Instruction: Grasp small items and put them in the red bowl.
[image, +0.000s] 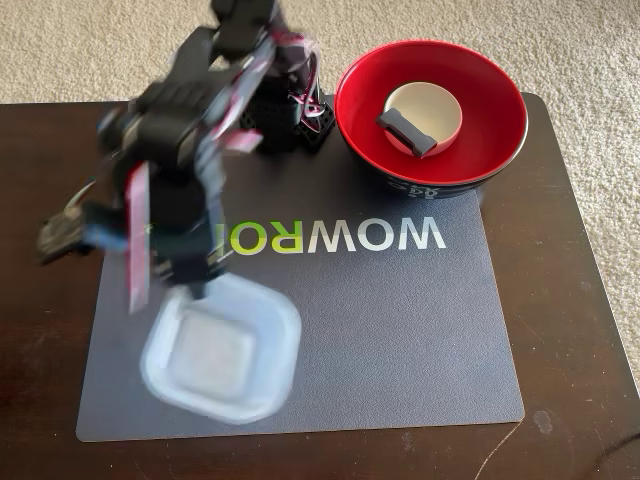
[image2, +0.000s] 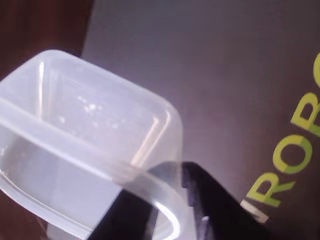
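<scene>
Wrist view shows our gripper (image2: 172, 210) with jaws clamped on the rim of the clear square container (image2: 85, 145), above the grey mat (image2: 210, 75), well apart from the red bowl (image: 500, 130) holding the white dish (image: 435, 108) and black piece (image: 408, 131).
</scene>
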